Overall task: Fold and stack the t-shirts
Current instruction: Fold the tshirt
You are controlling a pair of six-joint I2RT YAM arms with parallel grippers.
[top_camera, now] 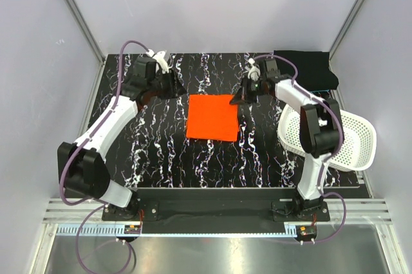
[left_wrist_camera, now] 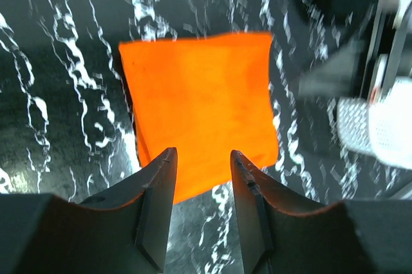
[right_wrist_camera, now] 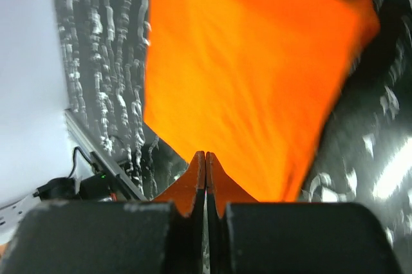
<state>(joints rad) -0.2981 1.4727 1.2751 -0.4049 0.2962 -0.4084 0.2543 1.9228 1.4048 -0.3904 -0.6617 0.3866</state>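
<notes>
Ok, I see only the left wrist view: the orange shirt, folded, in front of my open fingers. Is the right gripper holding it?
Observer: The right gripper is shut at the far right corner of the orange shirt. No cloth shows between its fingers.
Operator: And where is the black shirt?
Observer: The black shirt lies folded at the far right corner of the table, apart from the orange one.
Operator: What is the white mesh on my right?
Observer: It is a basket at the table's right edge.
</notes>
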